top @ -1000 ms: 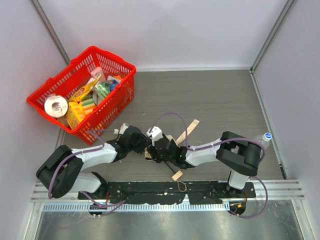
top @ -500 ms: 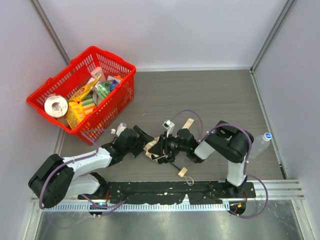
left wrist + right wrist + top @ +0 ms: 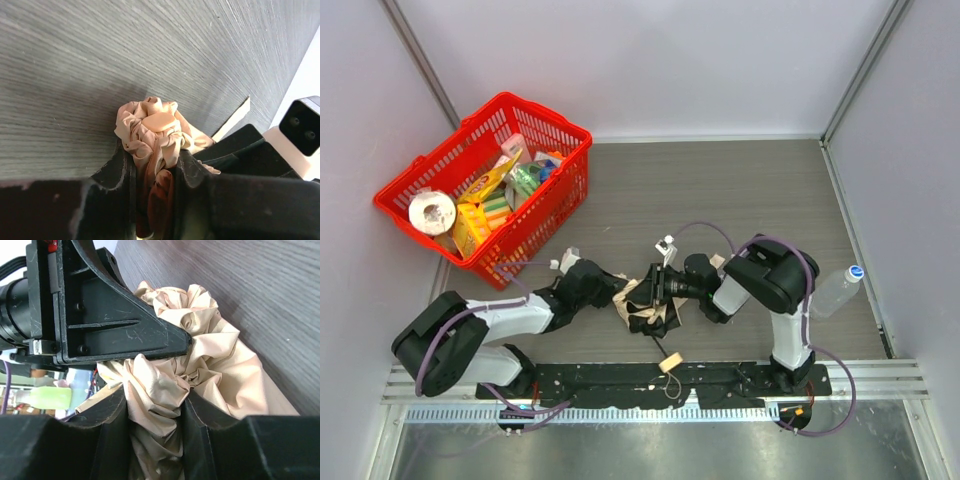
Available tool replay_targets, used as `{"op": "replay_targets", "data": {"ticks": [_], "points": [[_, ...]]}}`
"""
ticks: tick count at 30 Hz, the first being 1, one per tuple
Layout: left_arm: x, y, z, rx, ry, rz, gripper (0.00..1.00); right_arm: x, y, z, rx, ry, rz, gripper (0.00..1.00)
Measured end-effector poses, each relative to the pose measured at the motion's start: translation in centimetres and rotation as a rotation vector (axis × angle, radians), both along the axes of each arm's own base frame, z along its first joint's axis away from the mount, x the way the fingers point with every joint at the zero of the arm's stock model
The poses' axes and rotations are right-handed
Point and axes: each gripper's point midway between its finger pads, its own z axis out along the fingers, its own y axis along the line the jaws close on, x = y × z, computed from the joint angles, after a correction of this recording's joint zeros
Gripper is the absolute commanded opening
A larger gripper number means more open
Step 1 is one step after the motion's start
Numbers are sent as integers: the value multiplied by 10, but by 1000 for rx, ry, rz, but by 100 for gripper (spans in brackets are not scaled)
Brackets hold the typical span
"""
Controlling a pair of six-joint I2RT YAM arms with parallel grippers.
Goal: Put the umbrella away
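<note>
From above, we've got the umbrella (image 3: 638,305) crumpled into a tan bundle on the table (image 3: 740,190), near the front edge, squeezed between both arms. The left gripper (image 3: 617,293) comes at it from the left, the right gripper (image 3: 655,288) from the right. Its small handle (image 3: 670,362) lies nearer the rail, on a thin black shaft. The red basket (image 3: 555,118) sits well apart, back left.

On the left wrist camera, we see the jaws narrow, pinching a wad of fabric.

Over to the right wrist: same story, jaws clamped on bunched fabric, with the left gripper's black body just beside.
</note>
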Motion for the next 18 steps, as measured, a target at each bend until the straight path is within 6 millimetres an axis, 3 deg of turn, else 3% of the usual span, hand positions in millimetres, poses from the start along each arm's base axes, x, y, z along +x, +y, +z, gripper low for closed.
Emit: {"op": "replay_targets", "data": {"ticks": [3, 4, 6, 10, 18], "points": [[-5, -1, 0, -8, 5, -6, 0, -4, -2, 0, -67, -14, 6, 44], [-7, -1, -1, -8, 10, -12, 0, -6, -3, 0, -99, -22, 10, 59], [-10, -1, -1, -6, 14, -18, 0, -10, -1, 4, -182, -46, 20, 67], [-11, 1, -2, -1, 25, -14, 0, -15, 8, 15, -387, -158, 48, 70], [-16, 0, -4, 12, 102, 3, 0, -30, 3, 22, -749, -406, 33, 70]]}}
